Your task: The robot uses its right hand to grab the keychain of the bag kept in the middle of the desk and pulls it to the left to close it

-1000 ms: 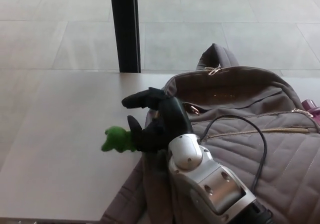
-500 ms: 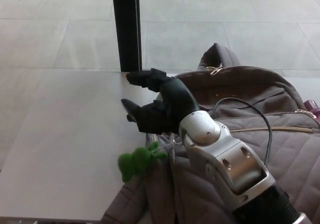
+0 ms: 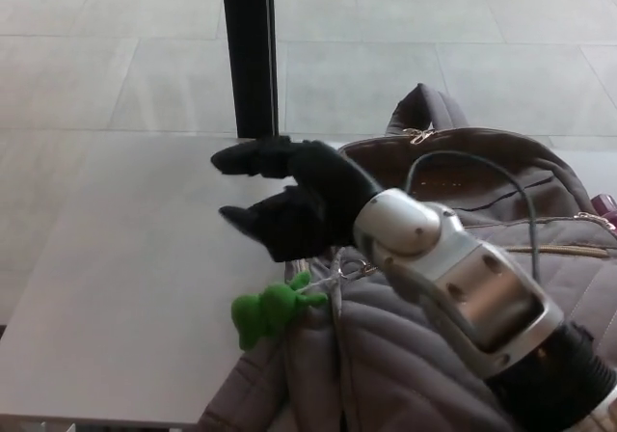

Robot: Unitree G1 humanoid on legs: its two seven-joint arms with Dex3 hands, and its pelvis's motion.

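Right hand (image 3: pixel 289 196) was spread wide and empty above the desk (image 3: pixel 125 287). Green keychain (image 3: pixel 268 311) lay at the bag (image 3: pixel 386 364)'s left end, below the hand. Judged light and soft; best pinched near its ring (image 3: pixel 349 270).

Green keychain (image 3: pixel 265 313), quilted taupe bag (image 3: pixel 424 374)
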